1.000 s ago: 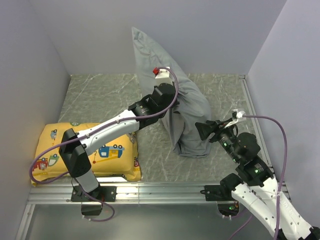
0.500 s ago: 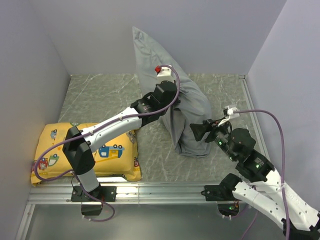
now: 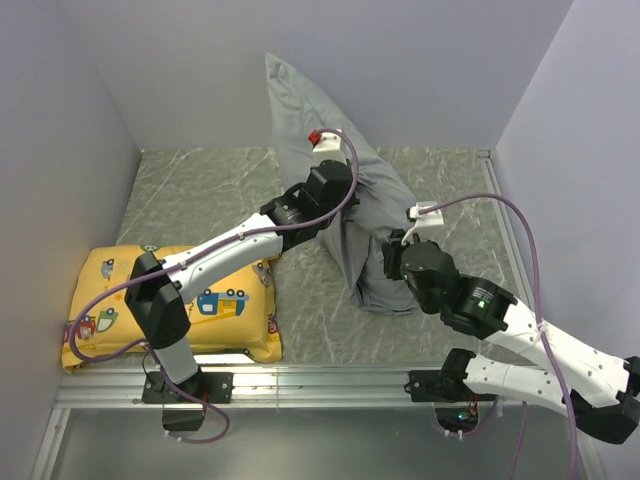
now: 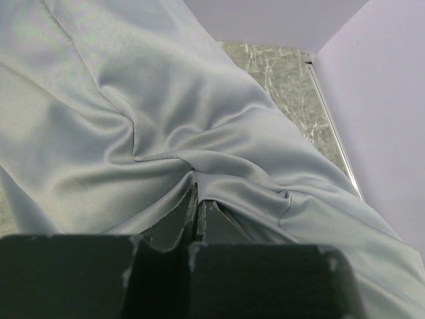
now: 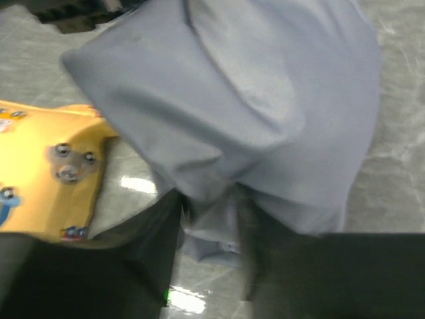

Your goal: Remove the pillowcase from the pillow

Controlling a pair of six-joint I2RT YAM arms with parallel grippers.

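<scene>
The grey pillowcase point(image 3: 375, 215) hangs bunched and bulging over the table middle, its top corner leaning on the back wall. The white pillow does not show; it is hidden inside the cloth. My left gripper point(image 3: 338, 212) is shut on a fold of the pillowcase point(image 4: 199, 119), with its tips point(image 4: 197, 198) pinching the cloth and holding it up. My right gripper point(image 3: 390, 262) is at the low near end of the pillowcase point(image 5: 252, 100). In the blurred right wrist view its jaws point(image 5: 211, 222) stand apart with a hanging fold of grey cloth between them.
A yellow cartoon-vehicle pillow point(image 3: 170, 300) lies at the near left and shows in the right wrist view point(image 5: 40, 166). Grey walls close the back and both sides. A metal rail point(image 3: 300, 378) runs along the near edge.
My right arm has moved only a little, its gripper staying at the lower end of the pillowcase. The left arm and the held cloth have barely moved.
</scene>
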